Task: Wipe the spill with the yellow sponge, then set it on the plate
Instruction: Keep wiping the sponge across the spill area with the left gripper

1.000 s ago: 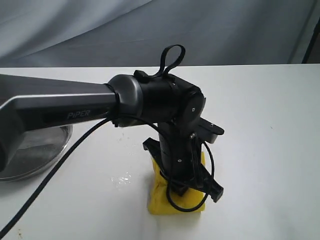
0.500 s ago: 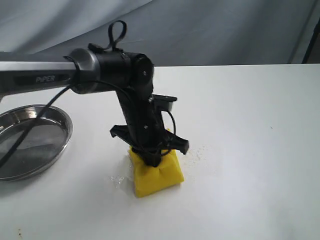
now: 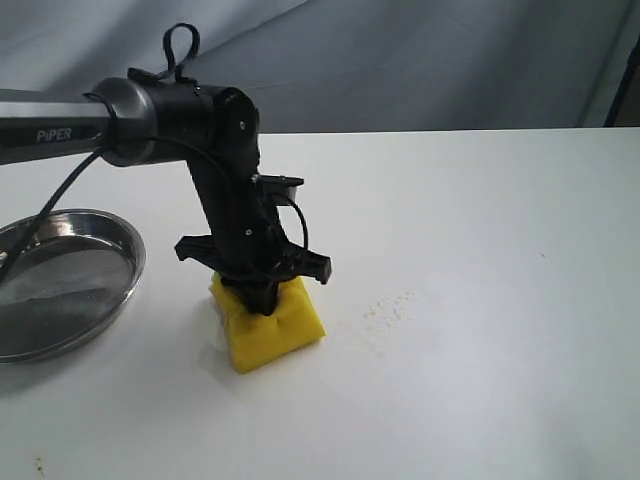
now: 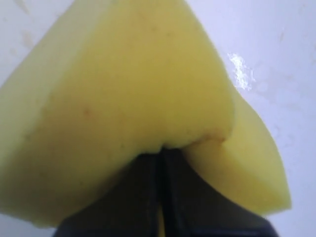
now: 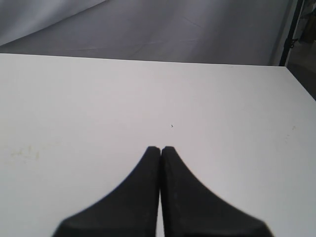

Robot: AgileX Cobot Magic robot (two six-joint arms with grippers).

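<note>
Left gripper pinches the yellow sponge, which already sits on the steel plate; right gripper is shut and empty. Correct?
No. The exterior view shows the yellow sponge on the table beside the plate, not on it. The left gripper does pinch it, and the right gripper is shut and empty.

The sponge rests on the table, left of the middle in the exterior view. Directly on top of it stands the left claw, pinching the sponge's upper part, its arm reaching in from the left edge. The plate lies on the table to the sponge's left, apart from it, cut by the view's left edge. A residue patch lies on the table to the right of the sponge, near but not touching. A cloth hangs behind the table's far edge. The right claw, tips together, hangs over the table.
</note>
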